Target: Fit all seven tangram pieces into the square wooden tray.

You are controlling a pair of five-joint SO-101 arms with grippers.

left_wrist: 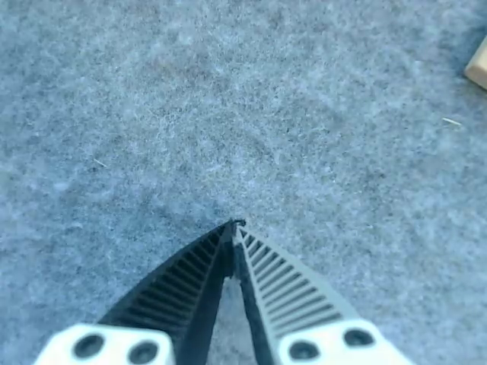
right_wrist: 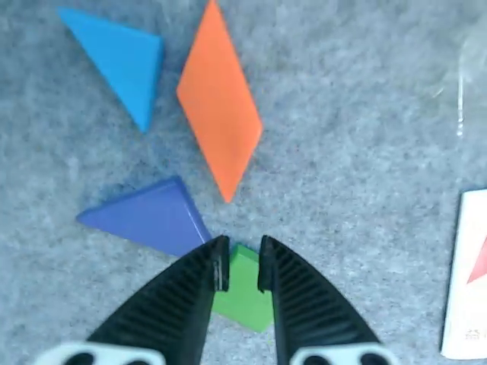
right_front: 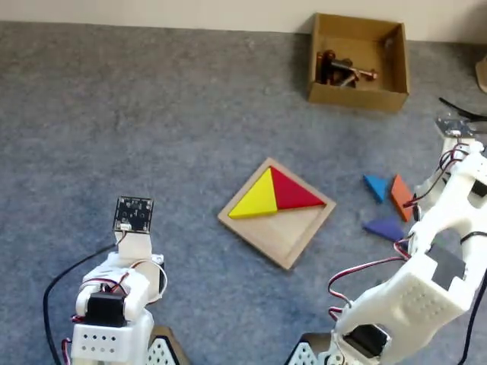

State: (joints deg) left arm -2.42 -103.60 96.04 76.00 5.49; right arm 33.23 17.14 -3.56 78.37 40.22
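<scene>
The square wooden tray (right_front: 293, 239) lies mid-table, turned like a diamond, with a yellow triangle (right_front: 255, 199) and a red triangle (right_front: 293, 192) in its far half. To its right on the carpet lie a blue triangle (right_front: 375, 186) (right_wrist: 118, 57), an orange parallelogram (right_front: 401, 198) (right_wrist: 219, 114) and a purple triangle (right_front: 386, 227) (right_wrist: 148, 217). My right gripper (right_wrist: 241, 257) is open over a small green piece (right_wrist: 243, 285) right beside the purple triangle. My left gripper (left_wrist: 232, 226) is shut with nothing in it, low over bare carpet at the front left.
A cardboard box (right_front: 358, 61) holding small metal parts stands at the back right. A white card (right_wrist: 466, 281) lies near the right gripper. The right arm's white body (right_front: 426, 281) and cables cover the front right. The tray's corner (left_wrist: 478, 67) shows far off from the left gripper.
</scene>
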